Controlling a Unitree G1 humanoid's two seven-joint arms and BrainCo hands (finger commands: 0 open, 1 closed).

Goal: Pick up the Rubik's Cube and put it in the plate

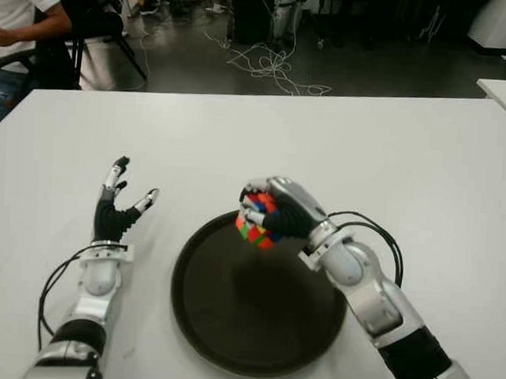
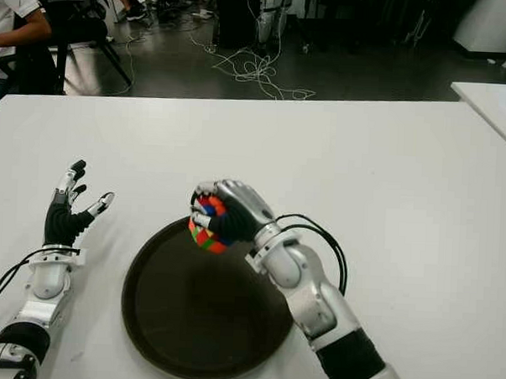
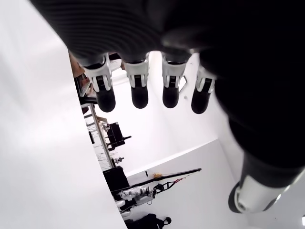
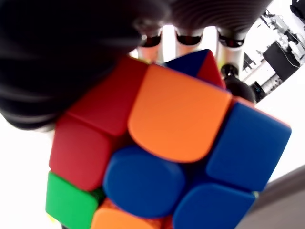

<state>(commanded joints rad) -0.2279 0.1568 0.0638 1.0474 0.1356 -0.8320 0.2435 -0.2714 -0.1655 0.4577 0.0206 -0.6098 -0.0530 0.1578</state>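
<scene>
A white table fills the view, with cables on the dark floor behind. The left hand shows left of the plate, fingers spread and empty. The right hand grips the Rubik's Cube above the plate's far rim. This looks like the carrying step; next, lower over the middle and release.

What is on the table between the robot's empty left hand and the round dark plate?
Nothing: the eye views show only bare white table between the left hand and the round dark plate.
</scene>
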